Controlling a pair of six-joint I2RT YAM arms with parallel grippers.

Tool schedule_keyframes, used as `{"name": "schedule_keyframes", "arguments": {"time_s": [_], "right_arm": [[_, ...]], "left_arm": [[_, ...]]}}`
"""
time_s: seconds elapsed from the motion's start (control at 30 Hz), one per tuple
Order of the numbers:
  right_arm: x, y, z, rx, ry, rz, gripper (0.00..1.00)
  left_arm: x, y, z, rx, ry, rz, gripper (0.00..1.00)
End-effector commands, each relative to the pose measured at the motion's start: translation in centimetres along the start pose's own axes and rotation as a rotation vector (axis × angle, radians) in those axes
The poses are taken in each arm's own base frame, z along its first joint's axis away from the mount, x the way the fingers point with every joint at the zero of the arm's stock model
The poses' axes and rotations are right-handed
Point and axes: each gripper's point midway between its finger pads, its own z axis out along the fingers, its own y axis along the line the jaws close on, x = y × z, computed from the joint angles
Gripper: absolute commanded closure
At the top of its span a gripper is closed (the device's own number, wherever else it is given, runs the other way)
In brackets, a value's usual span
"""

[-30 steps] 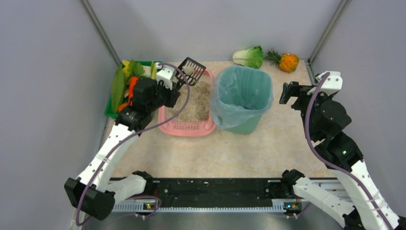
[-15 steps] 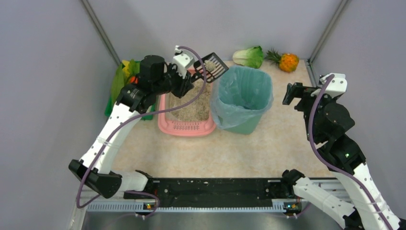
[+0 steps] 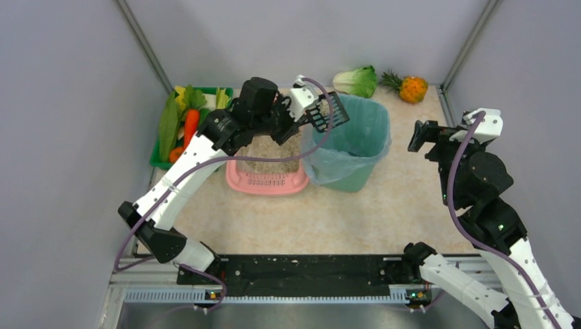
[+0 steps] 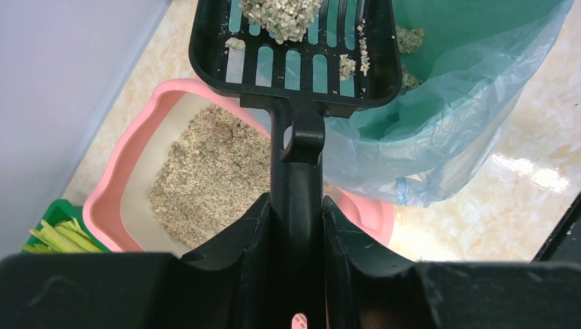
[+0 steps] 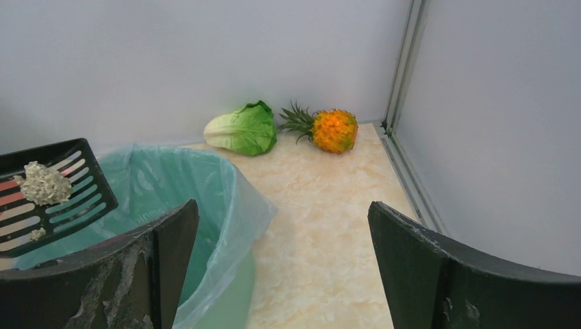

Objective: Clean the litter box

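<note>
Black scoop [image 4: 294, 96] (clump [image 4: 281, 12] aboard) tight in left gripper [image 4: 296, 205]; right gripper [image 5: 281, 219] wide, empty.

Overhead, the left arm [image 3: 199, 154] covers the far end of the pink rectangular plastic litter box [image 3: 267, 181]. The left wrist view crops the tip of the black slotted plastic scoop [image 4: 296, 103].

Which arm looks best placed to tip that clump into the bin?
Left: the left claw grips the scoop, clump aboard, at the rim of the bin. The right claw is open, empty and off to the side.
</note>
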Motion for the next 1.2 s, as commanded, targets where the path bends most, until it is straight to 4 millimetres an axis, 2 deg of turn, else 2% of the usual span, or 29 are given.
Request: {"name": "schedule_keyframes", "arguments": {"time_s": [0.0,0.13,0.33,0.57,0.83,0.97,1.17], "right_arm": [[0.1,-0.5,-0.4,0.013,-0.009,-0.003,0.06],[0.1,-0.9,-0.8,0.017,-0.014,0.008,0.06],[-0.2,-1.5,-1.2,0.028,-0.023,0.016,0.06],[-0.1,-1.9,-1.5,0.039,-0.025,0.012,0.06],[0.1,-2.0,-1.4,0.043,-0.021,0.008,0.06],[0.1,-2.1,-1.5,0.047,-0.023,0.009,0.06],[0.2,-2.5,-1.7,0.059,-0.027,0.013,0.06]], "left_arm": [[-2.0,1.0,0.3,-0.07,-0.021,0.1,1.0],[-2.4,1.2,1.3,-0.116,0.012,0.188,1.0],[-3.7,0.3,2.6,-0.127,0.028,0.341,1.0],[-3.7,-0.1,3.9,-0.191,0.1,0.579,1.0],[-4.6,-0.4,4.6,-0.364,0.128,0.933,1.0],[-4.8,-1.4,5.1,-0.38,0.125,1.048,1.0],[-4.2,-1.4,5.3,-0.412,0.16,1.139,1.0]]}}
